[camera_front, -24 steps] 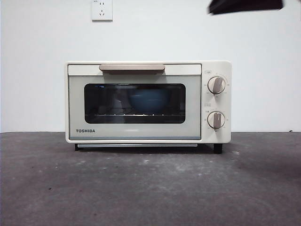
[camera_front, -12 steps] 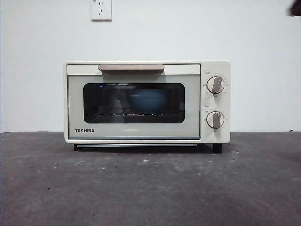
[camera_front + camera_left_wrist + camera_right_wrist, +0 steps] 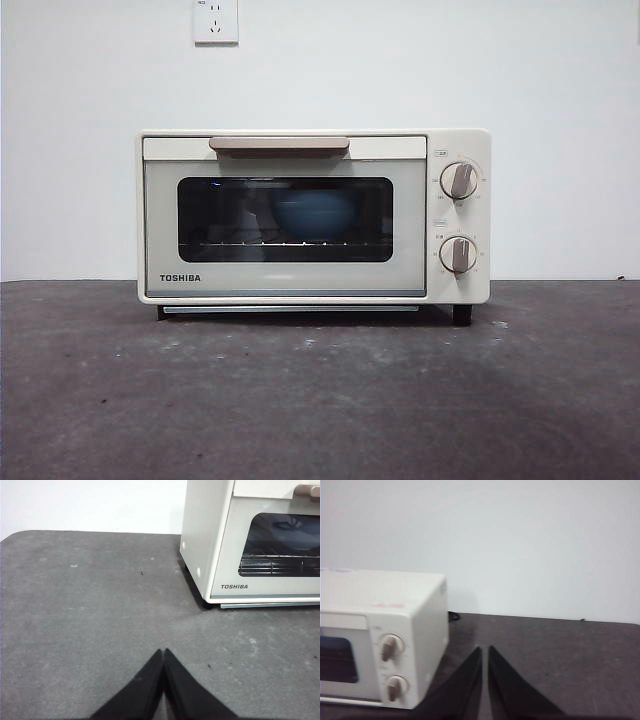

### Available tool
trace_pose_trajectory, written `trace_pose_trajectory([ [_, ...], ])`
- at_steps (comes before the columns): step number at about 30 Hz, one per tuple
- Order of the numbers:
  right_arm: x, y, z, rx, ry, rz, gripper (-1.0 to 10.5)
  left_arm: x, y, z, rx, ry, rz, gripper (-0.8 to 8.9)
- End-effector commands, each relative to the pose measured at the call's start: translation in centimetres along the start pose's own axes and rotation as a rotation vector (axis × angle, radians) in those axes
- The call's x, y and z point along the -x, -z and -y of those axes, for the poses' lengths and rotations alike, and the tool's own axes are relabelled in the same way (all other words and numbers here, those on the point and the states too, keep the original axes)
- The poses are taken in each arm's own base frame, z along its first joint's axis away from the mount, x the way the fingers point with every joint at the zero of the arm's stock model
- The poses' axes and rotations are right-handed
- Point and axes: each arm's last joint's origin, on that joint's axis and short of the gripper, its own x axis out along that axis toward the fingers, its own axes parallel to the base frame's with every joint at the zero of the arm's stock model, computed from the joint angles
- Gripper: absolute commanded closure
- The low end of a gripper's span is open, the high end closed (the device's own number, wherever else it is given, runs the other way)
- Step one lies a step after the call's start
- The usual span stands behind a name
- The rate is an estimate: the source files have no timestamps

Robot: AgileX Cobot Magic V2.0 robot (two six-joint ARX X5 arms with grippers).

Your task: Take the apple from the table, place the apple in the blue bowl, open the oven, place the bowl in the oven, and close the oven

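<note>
You had the oven (image 3: 313, 216) standing at the centre of the front view on the table (image 3: 320, 400), its door shut flush and the taupe bar handle (image 3: 279, 146) running along the top edge of the door. Through the dark glass window (image 3: 285, 220) the blue bowl (image 3: 316, 214) sat on the wire rack (image 3: 285, 243), a little right of the window's middle; you could not make out the apple from any view, since the glass was too dark above the bowl's rim. Two grey knobs (image 3: 459, 181) sat one above the other on the oven's right panel. A white wall socket (image 3: 216, 21) showed at the upper left of the front view. Your left gripper (image 3: 163, 652) hung over bare table at the lower centre of its wrist view, jaws pressed together on nothing, well apart from the oven's corner. Your right gripper (image 3: 485, 650) had its jaws drawn nearly together, also holding nothing, near the oven's knob side.
</note>
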Motion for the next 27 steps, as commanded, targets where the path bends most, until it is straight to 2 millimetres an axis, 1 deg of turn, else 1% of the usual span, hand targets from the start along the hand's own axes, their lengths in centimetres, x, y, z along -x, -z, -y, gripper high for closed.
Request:
trace_pose_trajectory([
  [1, 0.1, 1.7, 0.1, 0.015, 0.004, 0.038, 9.4, -0.2, 0.7, -0.1, 0.006, -0.004, -0.014, 8.06],
  [4, 0.2, 4.0, 0.1, 0.010, 0.003, 0.062, 9.4, -0.2, 0.7, -0.1, 0.006, -0.003, -0.014, 8.06],
  [9, 0.4, 7.2, 0.1, 0.009, 0.011, 0.045, 9.4, -0.2, 0.7, -0.1, 0.006, -0.003, -0.014, 8.06],
  [11, 0.4, 8.1, 0.1, 0.006, 0.011, 0.036, 9.4, -0.2, 0.7, -0.1, 0.006, -0.003, -0.014, 8.06],
  [15, 0.4, 9.9, 0.1, -0.054, 0.009, 0.012, 9.4, -0.2, 0.7, -0.1, 0.006, -0.004, -0.014, 8.06],
  [20, 0.5, 10.7, 0.1, -0.066, 0.012, -0.077, 9.4, -0.2, 0.7, -0.1, 0.006, -0.004, -0.014, 8.06],
  [25, 0.7, 12.0, 0.1, -0.078, 0.018, -0.211, 9.4, -0.2, 0.7, -0.1, 0.006, -0.004, -0.014, 8.06],
  [27, 0.7, 12.1, 0.1, -0.076, 0.022, -0.225, 9.4, -0.2, 0.7, -0.1, 0.006, -0.004, -0.014, 8.06],
])
